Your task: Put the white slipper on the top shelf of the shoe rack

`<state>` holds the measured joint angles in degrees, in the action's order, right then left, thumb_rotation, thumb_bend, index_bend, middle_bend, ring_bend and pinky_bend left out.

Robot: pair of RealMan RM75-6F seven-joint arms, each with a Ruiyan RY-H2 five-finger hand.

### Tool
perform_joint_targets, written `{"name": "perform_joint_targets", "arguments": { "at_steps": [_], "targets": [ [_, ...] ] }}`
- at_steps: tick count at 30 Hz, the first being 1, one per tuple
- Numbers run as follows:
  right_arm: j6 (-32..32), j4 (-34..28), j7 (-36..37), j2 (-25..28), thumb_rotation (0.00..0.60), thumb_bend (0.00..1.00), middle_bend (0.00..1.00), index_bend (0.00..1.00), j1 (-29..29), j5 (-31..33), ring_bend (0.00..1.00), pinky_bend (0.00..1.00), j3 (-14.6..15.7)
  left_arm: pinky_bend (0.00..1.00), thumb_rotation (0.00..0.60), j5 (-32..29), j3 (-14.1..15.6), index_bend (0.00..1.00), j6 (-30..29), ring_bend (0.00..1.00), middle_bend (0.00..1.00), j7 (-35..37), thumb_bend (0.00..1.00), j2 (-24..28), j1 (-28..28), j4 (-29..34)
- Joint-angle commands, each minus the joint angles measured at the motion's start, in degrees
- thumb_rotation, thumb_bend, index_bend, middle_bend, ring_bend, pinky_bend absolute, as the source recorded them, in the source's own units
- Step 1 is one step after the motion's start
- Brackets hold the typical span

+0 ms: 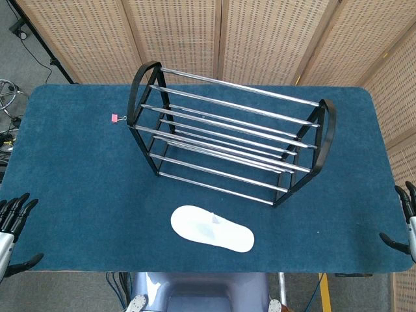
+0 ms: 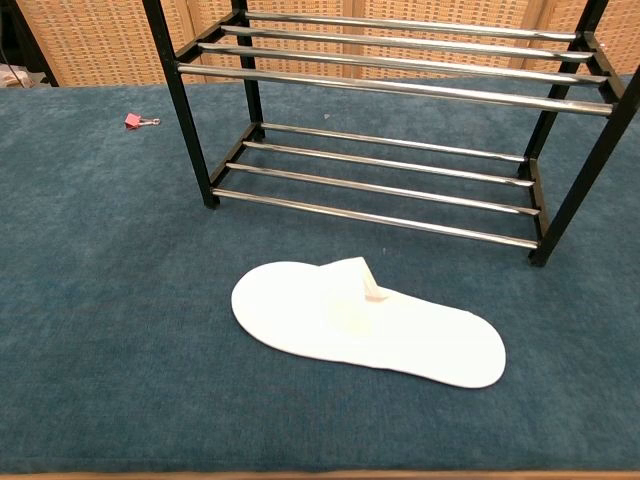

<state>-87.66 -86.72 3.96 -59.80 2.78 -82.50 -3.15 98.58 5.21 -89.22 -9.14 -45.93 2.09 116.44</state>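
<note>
A white slipper (image 1: pixel 212 229) lies flat on the blue carpeted table, in front of the shoe rack; the chest view shows the slipper (image 2: pixel 366 323) close up, lying lengthwise left to right. The black-framed shoe rack (image 1: pixel 231 133) with chrome bars stands in the middle of the table, and its shelves hold nothing; the rack (image 2: pixel 395 120) fills the top of the chest view. My left hand (image 1: pixel 13 224) hangs off the table's left front corner, fingers spread, holding nothing. My right hand (image 1: pixel 407 221) is at the right edge, fingers apart and empty. Neither hand shows in the chest view.
A small pink binder clip (image 1: pixel 116 118) lies on the carpet just left of the rack, also seen as a clip (image 2: pixel 137 121) in the chest view. Woven screens stand behind the table. The table's front edge (image 1: pixel 195 270) runs just below the slipper.
</note>
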Motion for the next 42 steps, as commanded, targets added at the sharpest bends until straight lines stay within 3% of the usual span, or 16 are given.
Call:
{"name": "perform_joint_targets", "arguments": {
  "at_steps": [1, 6, 11, 17, 21, 28, 36, 42],
  "targets": [
    [0.4, 0.0, 0.2, 0.3, 0.600, 0.00, 0.00, 0.00, -0.1, -0.2, 0.00, 0.00, 0.1, 0.00, 0.600, 0.3, 0.1, 0.00, 0.1, 0.00, 0.00, 0.2, 0.00, 0.0, 0.0, -0.1],
    [1.7, -0.7, 1.2, 0.8, 0.600, 0.00, 0.00, 0.00, -0.1, -1.0, 0.00, 0.00, 0.7, 0.00, 0.600, 0.3, 0.1, 0.00, 0.3, 0.00, 0.00, 0.7, 0.00, 0.2, -0.1, -0.1],
    [5.0, -0.4, 1.1, 1.4, 0.600, 0.00, 0.01, 0.03, 1.0, -5.3, 0.00, 0.00, 3.6, 0.00, 0.600, -0.5, -0.3, 0.00, 0.7, 0.00, 0.00, 1.4, 0.00, 0.3, -0.5, 0.0],
    [8.7, 4.6, 1.9, 0.0, 0.600, 0.00, 0.13, 0.15, 4.5, -14.6, 0.02, 0.09, 7.3, 0.00, 0.600, -0.9, -0.8, 0.00, 1.4, 0.00, 0.00, 1.8, 0.00, 0.0, -1.2, -0.3],
    [6.1, 8.0, 3.4, -1.8, 0.600, 0.00, 0.22, 0.25, 6.1, -21.1, 0.13, 0.18, 8.5, 0.00, 0.600, -1.2, -0.9, 0.00, 2.1, 0.00, 0.00, 1.3, 0.00, -0.2, -1.5, 0.1],
    [3.1, 10.3, 4.5, -4.6, 0.600, 0.00, 0.30, 0.31, 10.7, -30.4, 0.24, 0.26, 9.1, 0.00, 0.600, -3.0, -1.4, 0.00, 3.8, 0.00, 0.00, 0.1, 0.00, -0.7, -2.4, 0.7],
    [4.5, 14.0, 4.5, -10.4, 0.600, 0.08, 0.30, 0.33, 18.9, -38.8, 0.26, 0.34, 8.9, 0.00, 0.600, -5.6, -2.1, 0.00, 5.0, 0.00, 0.00, -0.8, 0.00, -1.2, -3.1, 0.7],
    [7.3, 15.5, 5.5, -14.1, 0.600, 0.11, 0.29, 0.33, 23.7, -40.6, 0.26, 0.36, 8.9, 0.00, 0.600, -7.5, -2.5, 0.00, 5.6, 0.00, 0.00, -1.2, 0.00, -1.5, -3.4, 0.8]
  ]
}}
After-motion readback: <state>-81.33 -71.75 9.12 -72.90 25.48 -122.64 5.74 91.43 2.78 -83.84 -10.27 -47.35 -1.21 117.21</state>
